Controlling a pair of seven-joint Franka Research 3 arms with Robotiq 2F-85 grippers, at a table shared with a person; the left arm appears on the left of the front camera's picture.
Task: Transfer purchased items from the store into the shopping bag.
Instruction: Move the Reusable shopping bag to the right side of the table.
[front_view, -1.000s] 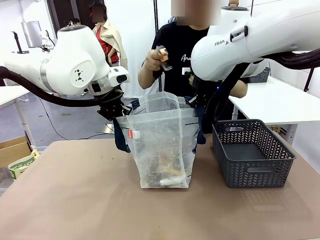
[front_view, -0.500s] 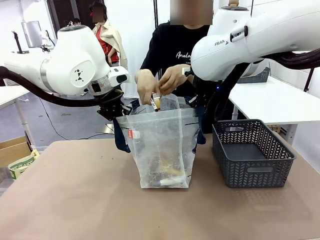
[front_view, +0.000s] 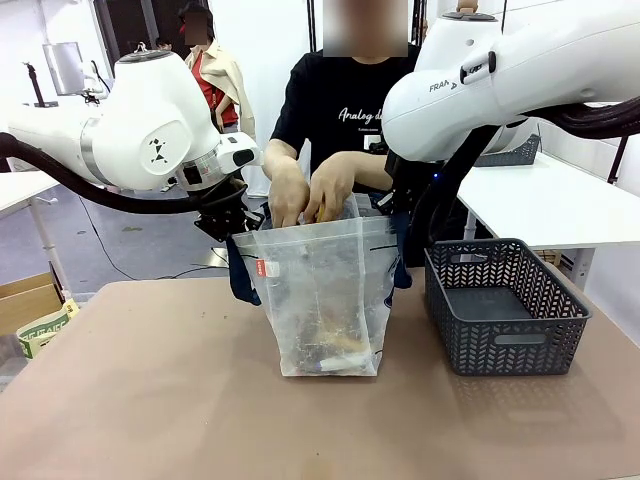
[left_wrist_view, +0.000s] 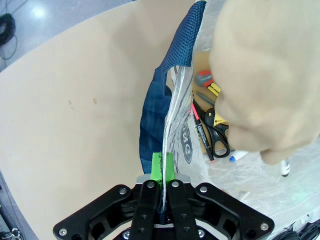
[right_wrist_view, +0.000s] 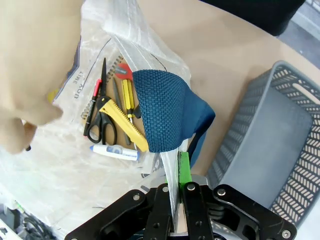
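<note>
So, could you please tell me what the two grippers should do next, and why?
Probably just hold: the left gripper and right gripper are each shut on the shopping bag at its rim, spreading it open, and the person's hands are down in its mouth. Letting go now could collapse it onto them. The basket looks empty.

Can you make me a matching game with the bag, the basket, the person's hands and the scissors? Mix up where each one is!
Things:
1. shopping bag
2. basket
3. person's hands
4. scissors

Places:
A. lying at the bottom of the bag
B. dark grey, standing beside the bag
C. pinched at its rim by the left gripper and the right gripper
D. reaching into the bag's mouth

Pairs: 1-C, 2-B, 3-D, 4-A
</note>
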